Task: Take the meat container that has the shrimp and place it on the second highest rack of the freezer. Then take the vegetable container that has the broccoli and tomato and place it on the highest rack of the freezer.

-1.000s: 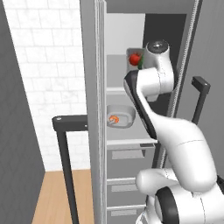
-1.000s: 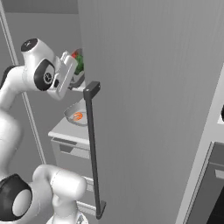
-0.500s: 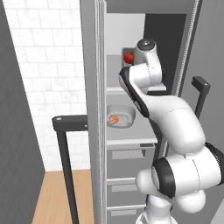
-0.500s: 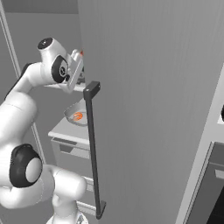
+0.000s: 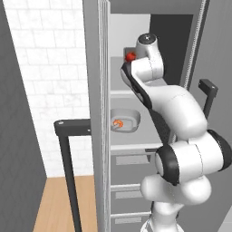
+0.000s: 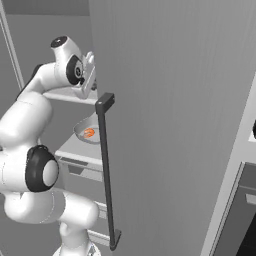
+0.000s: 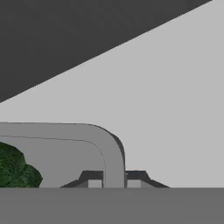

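The tool [image 7: 114, 183] is pinched shut on the rim of the vegetable container [image 7: 78, 144], one fingertip either side of the rounded wall at a corner, as the hand view shows; the broccoli [image 7: 15, 168] lies inside, to the left of the grip; from the left base view the tomato [image 5: 130, 56] sits at the level of the highest rack [image 5: 118, 92] inside the freezer [image 5: 97, 113], with the arm reaching in at that height; whether the tray's base already rests on the board I cannot tell; the meat container [image 5: 125, 121] with its shrimp [image 5: 118, 123] lies on the second highest rack [image 5: 127, 146], so the first half looks done; the step in hand, I judge, is setting the tray down and letting go; to do it well, keep the tray level so the tomato does not roll, push it far enough in that its whole base sits over the board, lower until the base bears weight, and only then part the fingers; a corner grip gives little hold against tipping, so move slowly; draw back straight along the line of approach, clear of the rim and of the open door with its black handle [image 6: 106, 170].
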You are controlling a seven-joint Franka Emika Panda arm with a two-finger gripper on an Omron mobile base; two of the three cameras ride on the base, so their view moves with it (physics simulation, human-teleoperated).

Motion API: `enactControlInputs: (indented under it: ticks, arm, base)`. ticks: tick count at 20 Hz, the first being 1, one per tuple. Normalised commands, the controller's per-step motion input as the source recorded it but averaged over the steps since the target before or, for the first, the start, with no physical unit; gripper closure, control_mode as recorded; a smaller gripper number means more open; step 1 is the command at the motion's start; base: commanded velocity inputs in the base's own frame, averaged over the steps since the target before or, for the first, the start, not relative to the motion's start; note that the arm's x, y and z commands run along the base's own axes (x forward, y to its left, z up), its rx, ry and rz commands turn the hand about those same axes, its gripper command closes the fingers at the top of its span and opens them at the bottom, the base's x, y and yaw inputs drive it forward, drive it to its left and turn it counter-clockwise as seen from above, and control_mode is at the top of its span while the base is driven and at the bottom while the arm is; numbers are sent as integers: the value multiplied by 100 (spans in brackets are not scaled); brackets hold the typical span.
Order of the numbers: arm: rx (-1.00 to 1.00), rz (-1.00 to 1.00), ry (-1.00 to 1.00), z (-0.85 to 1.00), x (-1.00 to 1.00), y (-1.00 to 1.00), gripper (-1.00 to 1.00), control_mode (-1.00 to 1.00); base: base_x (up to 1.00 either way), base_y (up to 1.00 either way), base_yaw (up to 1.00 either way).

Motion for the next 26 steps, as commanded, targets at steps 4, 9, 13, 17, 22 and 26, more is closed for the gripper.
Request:
enactControlInputs:
  ticks: [4,9,13,17,22,26]
  arm:
    - [0,0,0,-32,46,0,100,-100]
    - [0,0,-1,-26,47,0,100,-100]
    - [0,0,0,-46,37,0,100,-100]
    - [0,0,-1,-10,12,0,100,-100]
    - [0,0,0,0,0,0,-100,-100]
    - [0,0,0,0,0,0,-100,-100]
  base:
    - [0,0,0]
    - [0,0,0]
    - [0,0,0]
    - [0,0,0]
    - [0,0,0]
    - [0,0,0]
